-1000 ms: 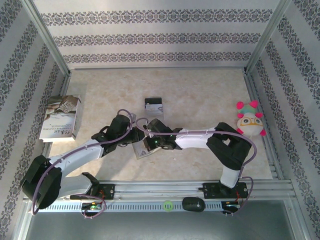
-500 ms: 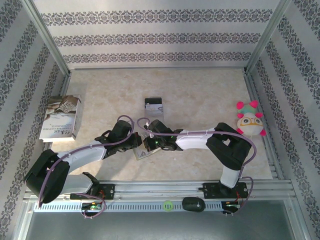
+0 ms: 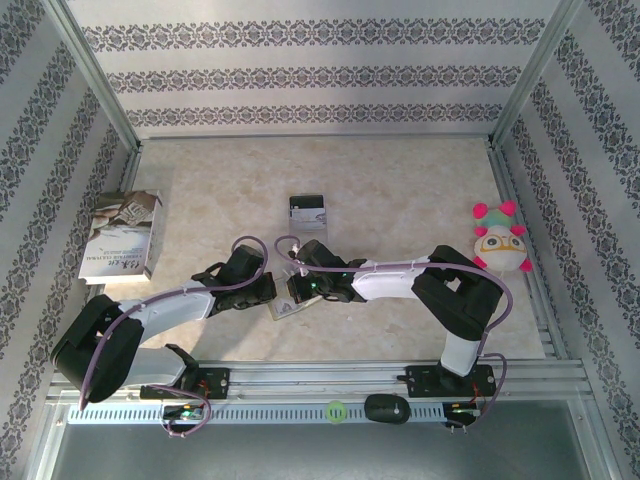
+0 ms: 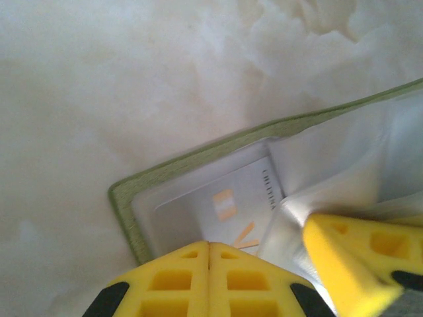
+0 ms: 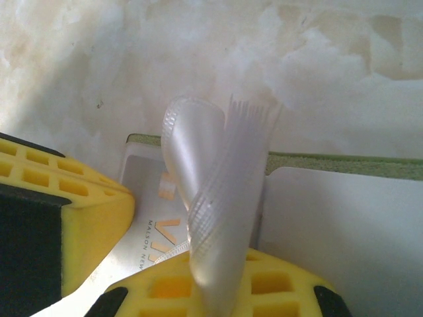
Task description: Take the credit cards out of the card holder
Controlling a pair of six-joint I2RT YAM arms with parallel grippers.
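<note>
card holder [image 3: 283, 306]: open, lower centre of top view. left gripper [image 4: 209, 281]: jaws closed together, pressing on it. right gripper [image 5: 218, 294]: nipped on clear pocket flap [image 5: 211, 191]. credit card [image 4: 225, 201]: inside pocket. advice: pin holder flat, slide card out level.

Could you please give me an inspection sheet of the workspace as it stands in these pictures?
Surface: pale marbled table; no spills seen.
Job's things: olive card holder lies open under both pincers, with one credit card in its pocket; a second credit card lies apart on the table, farther back.
Clutter: printed booklet at the left; plush toy at the right.
Grippers: left pincer shut, tips at the pocketed card; right pincer shut on the holder's clear pocket flap, holding it up.
Cables: purple cables run along both arms; no snag seen.
Surroundings: patterned walls, metal frame.
</note>
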